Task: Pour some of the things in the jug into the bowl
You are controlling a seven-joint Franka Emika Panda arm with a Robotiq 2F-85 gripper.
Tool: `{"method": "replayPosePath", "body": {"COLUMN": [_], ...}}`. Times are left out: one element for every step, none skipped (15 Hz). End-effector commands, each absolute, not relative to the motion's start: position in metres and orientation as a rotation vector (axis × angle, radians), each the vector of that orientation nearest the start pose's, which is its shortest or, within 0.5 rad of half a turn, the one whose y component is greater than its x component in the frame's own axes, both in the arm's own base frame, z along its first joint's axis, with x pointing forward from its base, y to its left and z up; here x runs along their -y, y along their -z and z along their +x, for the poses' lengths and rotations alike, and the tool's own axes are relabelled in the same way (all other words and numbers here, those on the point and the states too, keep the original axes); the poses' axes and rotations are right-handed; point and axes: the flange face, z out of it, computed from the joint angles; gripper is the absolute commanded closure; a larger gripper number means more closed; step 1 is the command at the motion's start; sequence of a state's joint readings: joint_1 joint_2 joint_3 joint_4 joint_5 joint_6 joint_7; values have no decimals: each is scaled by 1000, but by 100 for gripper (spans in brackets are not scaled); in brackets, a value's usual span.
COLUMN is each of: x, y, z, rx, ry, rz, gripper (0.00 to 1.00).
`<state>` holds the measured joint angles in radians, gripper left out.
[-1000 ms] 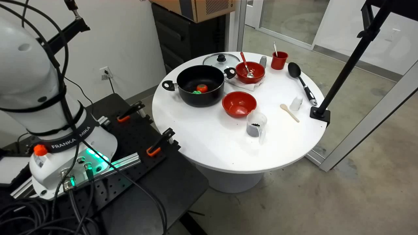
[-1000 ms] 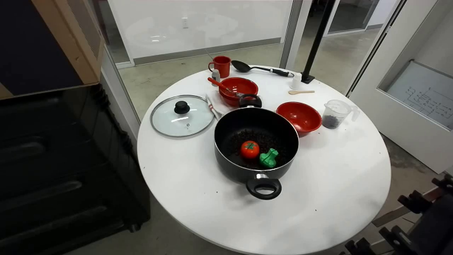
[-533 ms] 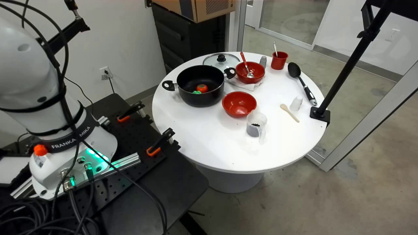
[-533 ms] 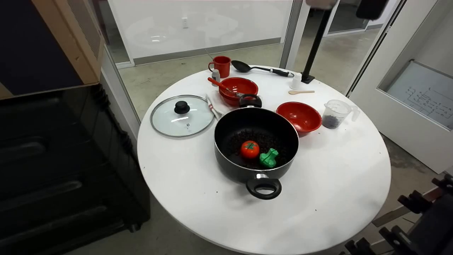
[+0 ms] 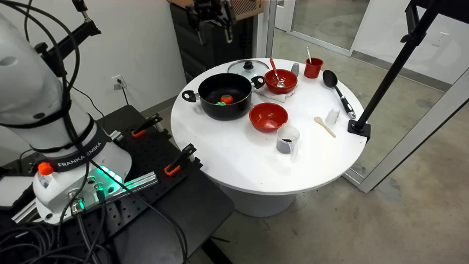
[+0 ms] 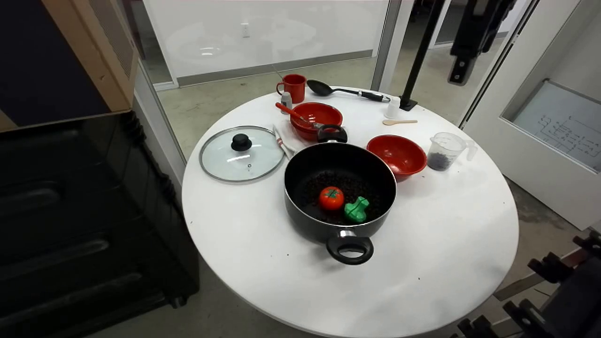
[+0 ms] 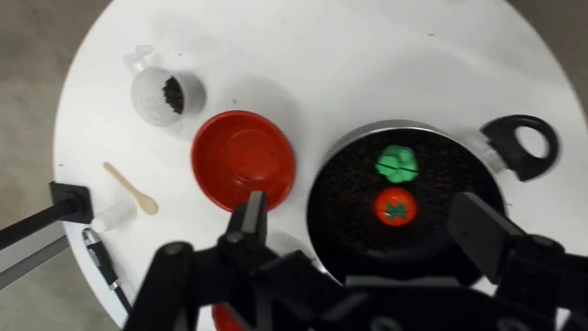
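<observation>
Near the table's edge stands the jug, upright, translucent, with dark bits in its lower part; its handle points away from the bowl in the wrist view. Beside it is the bowl, red and with nothing seen inside. Both appear in both exterior views; the wrist view has the jug at upper left and the bowl to its right. My gripper hangs high above the table, fingers spread wide and holding nothing. In the wrist view the gripper has the pot far below between its fingers.
A large black pot contains dark bits, a toy tomato and a green toy. A glass lid, another red bowl with a utensil, a red cup, a ladle, a wooden spoon and a black pole surround it.
The gripper has come down into sight at the top of both exterior views, and the arm's lower links have shifted. Everything on the table stays where it was.
</observation>
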<state>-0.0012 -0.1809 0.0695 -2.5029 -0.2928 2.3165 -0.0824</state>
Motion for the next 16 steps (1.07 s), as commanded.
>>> {"method": "replayPosePath", "body": {"x": [35,54,70,84,96,109,117,126,135,142,149,157,164,173,181,190], "y": [-307,-294,-282,-268,-257,-245,-236,-227,-217,-207,-198,-188,-180,-172,-165,-158], "z": [478,484,490,495,501,509,516,523,530,537,543,548,552,556,560,562], "rx": [776,803,842,874,885,875,874,857,854,860,863,861,865,864,869,886], "ry": [-73,-126,-182,-249,-305,-349,-383,-409,-434,-455,-486,-525,-561,-596,-632,-661], "rz": [-3431,-3456,-3467,-3469,-3468,-3462,-3450,-3437,-3418,-3401,-3390,-3377,-3362,-3354,-3341,-3330], "gripper": [0,0,0,0,0,0,0,0,0,0,0,0,0,0,0,0]}}
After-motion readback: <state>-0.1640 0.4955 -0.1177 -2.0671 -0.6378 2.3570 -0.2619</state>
